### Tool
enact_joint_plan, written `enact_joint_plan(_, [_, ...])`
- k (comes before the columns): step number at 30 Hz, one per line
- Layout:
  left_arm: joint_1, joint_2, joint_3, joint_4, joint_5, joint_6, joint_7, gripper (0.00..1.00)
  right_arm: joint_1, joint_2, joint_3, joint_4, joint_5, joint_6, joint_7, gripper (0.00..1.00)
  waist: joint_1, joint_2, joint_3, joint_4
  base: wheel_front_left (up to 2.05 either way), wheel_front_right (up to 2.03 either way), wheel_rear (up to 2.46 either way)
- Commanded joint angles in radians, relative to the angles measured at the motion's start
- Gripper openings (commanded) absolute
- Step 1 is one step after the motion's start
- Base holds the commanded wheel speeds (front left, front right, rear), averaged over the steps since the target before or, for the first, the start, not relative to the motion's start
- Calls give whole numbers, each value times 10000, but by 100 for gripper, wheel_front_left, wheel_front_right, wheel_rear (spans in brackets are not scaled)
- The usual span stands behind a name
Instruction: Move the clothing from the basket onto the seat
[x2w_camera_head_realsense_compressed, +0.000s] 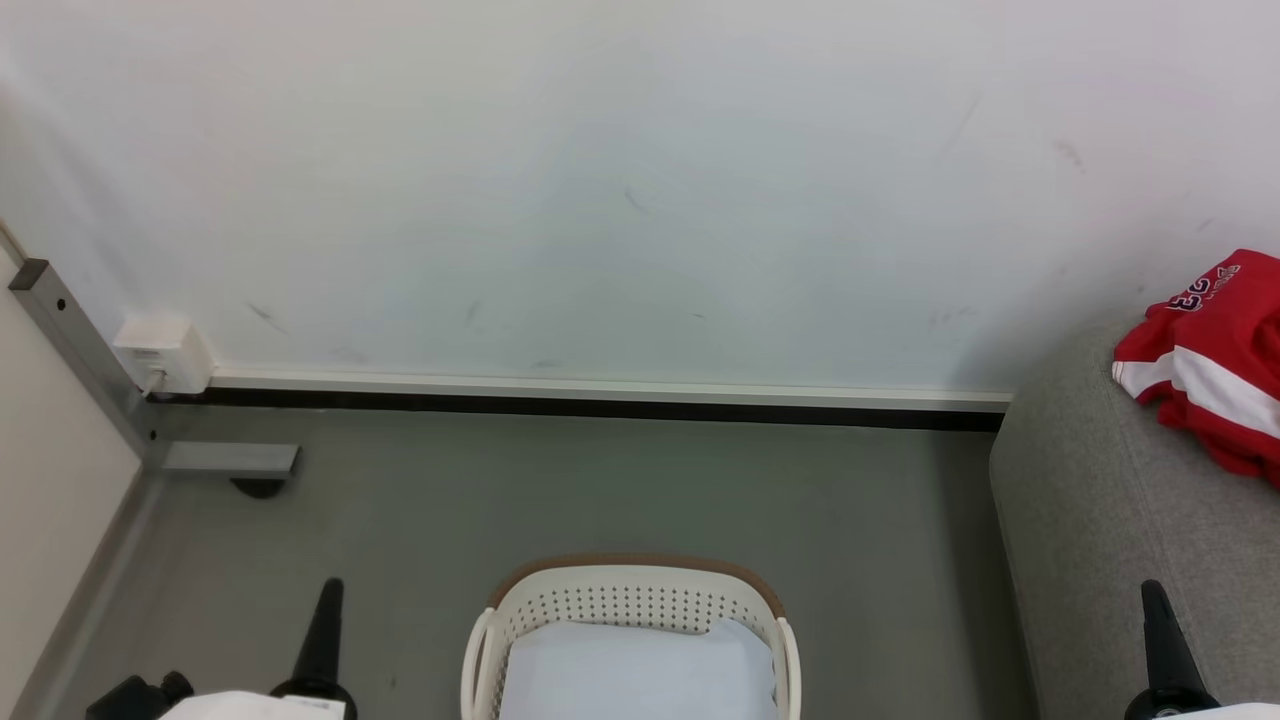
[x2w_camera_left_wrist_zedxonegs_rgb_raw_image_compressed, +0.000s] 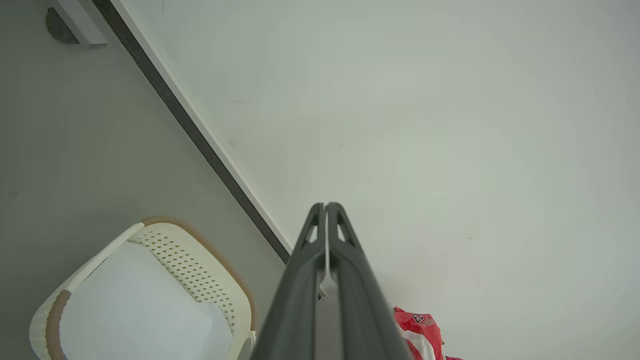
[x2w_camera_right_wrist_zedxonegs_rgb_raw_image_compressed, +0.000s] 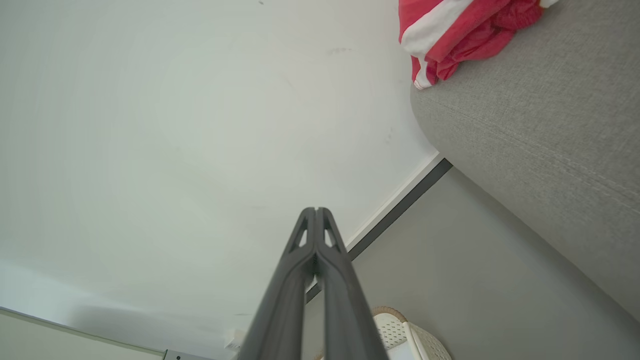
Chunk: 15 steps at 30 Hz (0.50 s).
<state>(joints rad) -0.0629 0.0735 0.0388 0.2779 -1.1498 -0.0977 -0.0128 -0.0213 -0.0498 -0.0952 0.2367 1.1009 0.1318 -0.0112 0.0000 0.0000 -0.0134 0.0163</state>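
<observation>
Left gripper (x2w_camera_left_wrist_zedxonegs_rgb_raw_image_compressed: 325, 206): two long dark fingers pressed together along their length, tips meeting, nothing between them. It sits low at the left of the head view, above the floor, left of the basket and apart from it.
Right gripper (x2w_camera_right_wrist_zedxonegs_rgb_raw_image_compressed: 316, 210): dark fingers likewise closed tip to tip, empty. It sits low at the right of the head view, in front of the seat's side.
Basket: rounded white plastic laundry basket (x2w_camera_head_realsense_compressed: 628, 604) with perforated sides, a brown rim band and side handles. It stands on the floor between the two grippers.
Basket contents: pale blue-white cloth (x2w_camera_head_realsense_compressed: 640, 668) lying flat inside.
Seat: large grey fabric-upholstered sofa seat (x2w_camera_head_realsense_compressed: 1090, 540) with rounded edges, to the right of the basket, against the wall.
Clothing: bright red sports jersey (x2w_camera_head_realsense_compressed: 1215, 360) with white stripes and a printed number, crumpled on top of the seat near the wall, well apart from the basket and both grippers.
Floor: smooth grey floor (x2w_camera_head_realsense_compressed: 600, 490).
Wall: scuffed white wall (x2w_camera_head_realsense_compressed: 600, 180) with a black skirting strip (x2w_camera_head_realsense_compressed: 600, 408) along its foot.
Fitting: small white box (x2w_camera_head_realsense_compressed: 165, 352) on the wall at the left, beside a grey metal post (x2w_camera_head_realsense_compressed: 80, 345).
</observation>
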Motion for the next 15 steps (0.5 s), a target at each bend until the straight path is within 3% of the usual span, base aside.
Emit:
enact_joint_plan(1, [-219, 11, 88, -127, -263, -70, 68, 0, -252, -31, -35, -46, 274, -10, 50, 0, 0, 0, 3, -3, 0, 0, 0])
enact_joint_plan(15, [-305, -58, 292, -193, -1539, -154, 421, 0, -453, -26, -86, -7, 1672, -13, 400, 0, 0, 0, 42, -42, 0, 0, 0])
